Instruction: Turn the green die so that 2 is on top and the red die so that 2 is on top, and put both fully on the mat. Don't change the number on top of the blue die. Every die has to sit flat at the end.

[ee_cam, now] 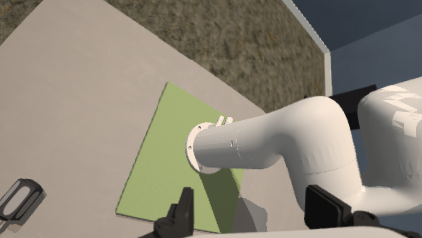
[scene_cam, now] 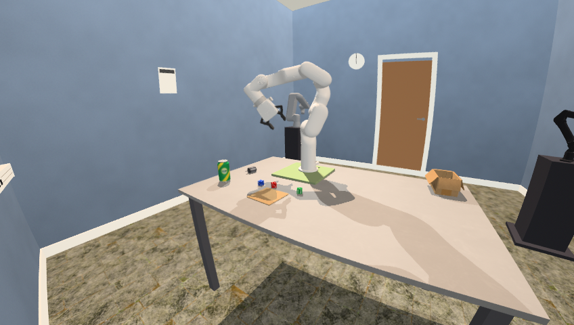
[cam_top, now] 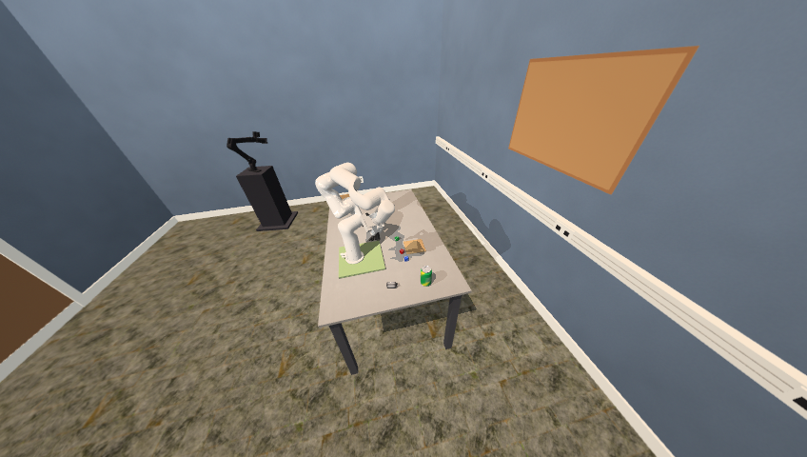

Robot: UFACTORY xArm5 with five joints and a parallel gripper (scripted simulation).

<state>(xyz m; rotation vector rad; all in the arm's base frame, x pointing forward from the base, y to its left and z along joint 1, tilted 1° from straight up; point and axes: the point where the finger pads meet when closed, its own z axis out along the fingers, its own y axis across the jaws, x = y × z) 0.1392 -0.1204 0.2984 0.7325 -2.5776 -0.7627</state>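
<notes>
The green die (cam_top: 397, 239) (scene_cam: 299, 190) sits on the table beside the orange mat (cam_top: 417, 247) (scene_cam: 269, 198), off it. The red die (cam_top: 402, 251) (scene_cam: 273, 185) stands just off the mat's edge nearer the robot. The blue die (cam_top: 406, 258) (scene_cam: 260, 183) stands near the red one, also off the mat. All three look flat; their top numbers are too small to read. My gripper (scene_cam: 278, 124) (ee_cam: 250, 205) is open and empty, high above the table and tilted back toward the arm's base. No die shows in the wrist view.
A green can (cam_top: 425, 276) (scene_cam: 223, 170) stands beyond the blue die. A small dark object (cam_top: 391, 285) (scene_cam: 251, 170) (ee_cam: 20, 200) lies near it. The arm's base stands on a green board (cam_top: 362, 270) (scene_cam: 283, 173) (ee_cam: 149, 164). An open cardboard box (scene_cam: 445, 184) stands at the table's far end.
</notes>
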